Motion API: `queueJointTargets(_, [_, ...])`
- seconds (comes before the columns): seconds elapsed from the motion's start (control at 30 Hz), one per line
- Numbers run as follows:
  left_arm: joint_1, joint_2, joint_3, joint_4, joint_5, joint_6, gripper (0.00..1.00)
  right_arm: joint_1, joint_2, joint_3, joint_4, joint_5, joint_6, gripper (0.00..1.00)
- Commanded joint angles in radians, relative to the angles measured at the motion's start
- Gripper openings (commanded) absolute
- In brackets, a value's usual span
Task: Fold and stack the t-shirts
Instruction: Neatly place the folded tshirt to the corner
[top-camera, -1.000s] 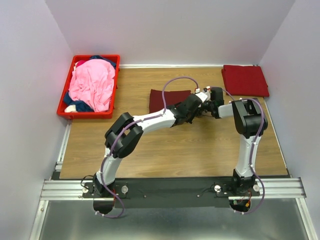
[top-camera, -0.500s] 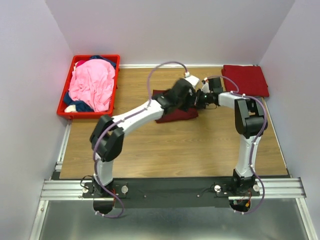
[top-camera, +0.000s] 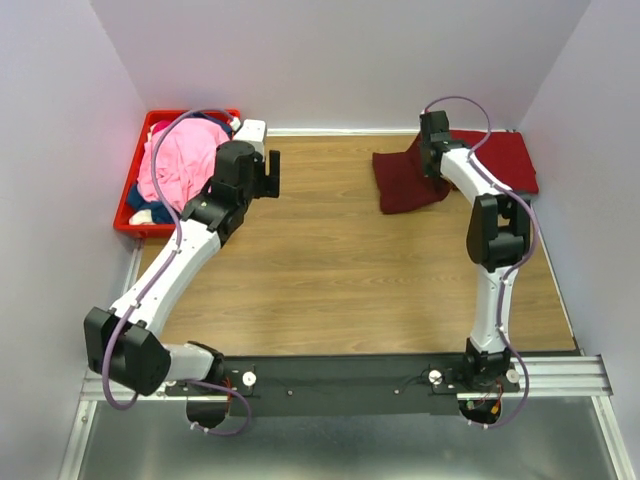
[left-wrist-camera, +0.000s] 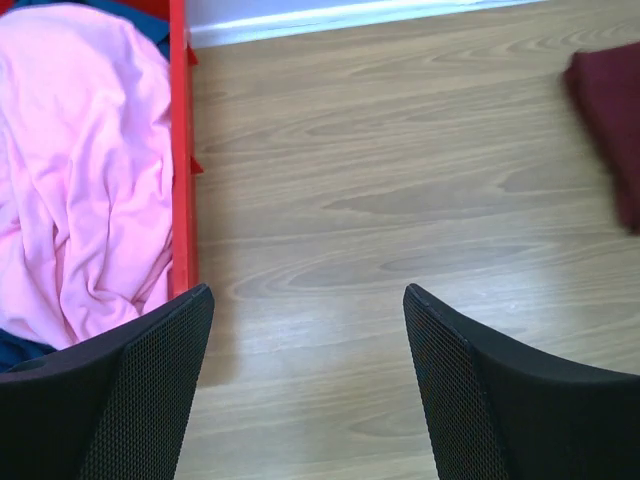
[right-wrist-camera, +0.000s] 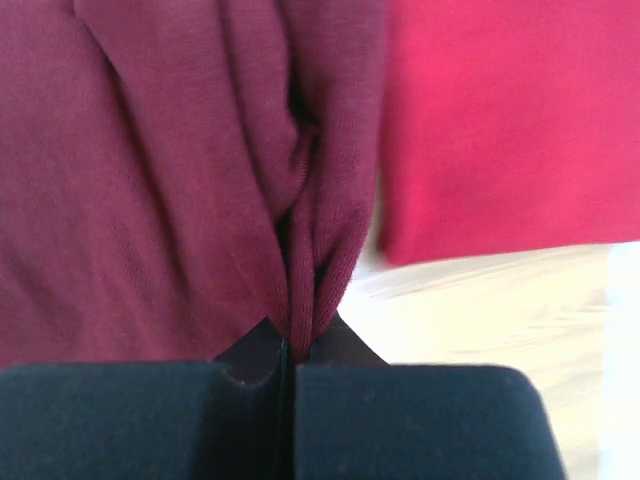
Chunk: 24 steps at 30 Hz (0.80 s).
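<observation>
Maroon shirt (top-camera: 405, 182) has moved from frame centre to upper right, up against the red shirt (top-camera: 505, 160). The right gripper (right-wrist-camera: 290, 340) is clamped on its fold. Left gripper (left-wrist-camera: 308, 305) has swung upper left beside the crate (top-camera: 170, 230), wide open, empty. Pink shirt (top-camera: 185, 165) is likely next.

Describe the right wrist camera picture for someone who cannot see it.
Two black fingers at the bottom pinch a bunched fold of a dark maroon t-shirt, which fills most of the picture. A red t-shirt lies at upper right, pale wooden table below it.
</observation>
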<state>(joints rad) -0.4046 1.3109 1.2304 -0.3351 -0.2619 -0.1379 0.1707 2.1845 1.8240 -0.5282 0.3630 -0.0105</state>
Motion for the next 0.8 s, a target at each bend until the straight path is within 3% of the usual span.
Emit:
queueJointTargets(0.0, [0.029,0.03,-0.063,0.061,-0.005,0.011,0.84,-0.008,0.075,0.157,-0.027,0.332,-0.167,0.01])
queueJointTargets(0.2, [0.038,0.042,-0.06,0.059,0.038,0.012,0.84,-0.06,0.149,0.294,-0.004,0.389,-0.244,0.01])
queueJointTargets(0.77, [0.043,0.06,-0.066,0.071,0.075,0.008,0.84,-0.168,0.109,0.386,0.085,0.343,-0.31,0.02])
